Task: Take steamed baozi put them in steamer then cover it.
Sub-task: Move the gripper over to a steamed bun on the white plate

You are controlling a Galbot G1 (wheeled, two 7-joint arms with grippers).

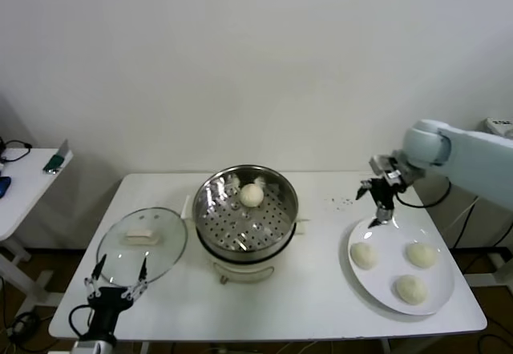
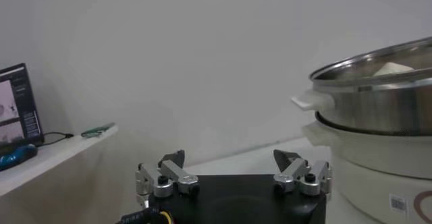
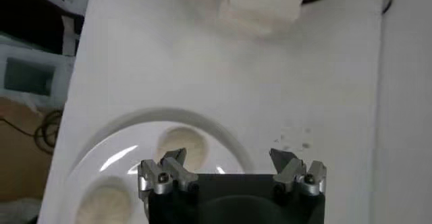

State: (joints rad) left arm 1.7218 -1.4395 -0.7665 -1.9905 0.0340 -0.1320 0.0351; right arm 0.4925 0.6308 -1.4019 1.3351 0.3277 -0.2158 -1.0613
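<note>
One cream-white baozi (image 1: 251, 195) lies in the shiny steamer (image 1: 276, 224) on its white pot base. Three more baozi (image 1: 364, 255) (image 1: 421, 254) (image 1: 411, 289) lie on a white plate (image 1: 362, 283) at the right. My right gripper (image 1: 378, 204) is open and empty, hovering above the plate's far left rim; in its wrist view a baozi (image 3: 181, 146) lies on the plate below its jaws (image 3: 229, 161). The glass cover (image 1: 164, 258) with a white handle lies flat on the table left of the steamer. My left gripper (image 1: 118, 280) is open and empty at the cover's near edge; its wrist view (image 2: 229, 159) shows the steamer (image 2: 378, 100) to one side.
The white table's front edge (image 1: 264, 328) runs just below the cover and plate. A side table (image 1: 24, 182) with small items stands at the far left. A few dark specks (image 1: 343, 203) lie on the table between steamer and plate.
</note>
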